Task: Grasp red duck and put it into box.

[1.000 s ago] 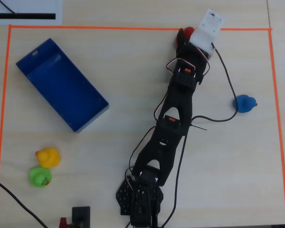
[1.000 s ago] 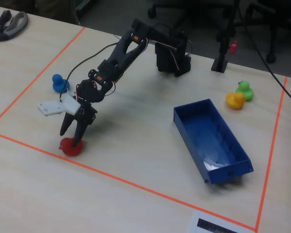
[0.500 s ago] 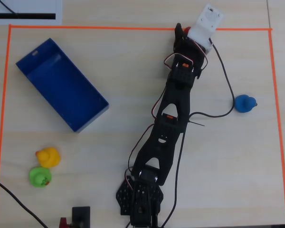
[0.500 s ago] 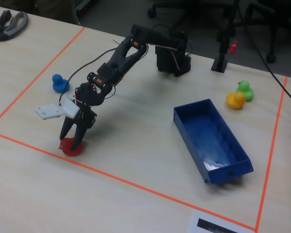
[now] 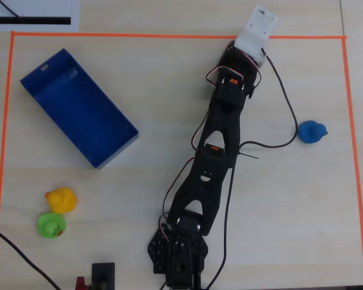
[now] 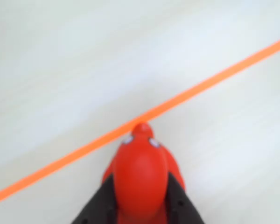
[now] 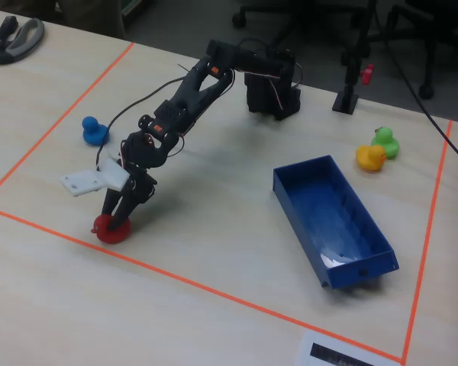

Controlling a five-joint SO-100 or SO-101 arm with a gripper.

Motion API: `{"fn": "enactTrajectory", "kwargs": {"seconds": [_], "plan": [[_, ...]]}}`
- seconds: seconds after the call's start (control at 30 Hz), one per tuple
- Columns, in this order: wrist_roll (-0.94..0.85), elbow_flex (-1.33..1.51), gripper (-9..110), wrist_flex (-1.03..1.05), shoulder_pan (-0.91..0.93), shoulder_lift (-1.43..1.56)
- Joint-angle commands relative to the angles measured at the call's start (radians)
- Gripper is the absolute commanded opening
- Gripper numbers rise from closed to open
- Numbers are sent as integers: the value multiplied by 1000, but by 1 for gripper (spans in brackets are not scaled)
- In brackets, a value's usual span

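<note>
The red duck (image 6: 140, 179) sits between my gripper's (image 6: 141, 177) two black fingers in the wrist view, its head pointing at the orange tape line. In the fixed view the red duck (image 7: 109, 228) rests on the table just inside the near tape line, and the gripper (image 7: 116, 217) is closed down over it. In the overhead view the duck and the fingers are hidden under the white wrist mount (image 5: 258, 30). The blue box (image 5: 72, 103) lies empty at the upper left, far from the gripper; it also shows in the fixed view (image 7: 328, 213) at the right.
A blue duck (image 5: 311, 132) stands at the right beside the arm's black cable (image 5: 287, 103). A yellow duck (image 5: 62, 199) and a green duck (image 5: 51, 225) stand together at the lower left. Orange tape (image 5: 169, 36) frames the work area. The arm base (image 5: 178, 260) is at the bottom.
</note>
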Motion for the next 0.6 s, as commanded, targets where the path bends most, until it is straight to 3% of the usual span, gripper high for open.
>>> {"fn": "enactTrajectory", "kwargs": {"seconds": [0.0,0.3,0.57], "plan": [[67,-72,0,9,25,77],[368,-100,0,394,-23,430],[483,132,0,749,-204,821]]}}
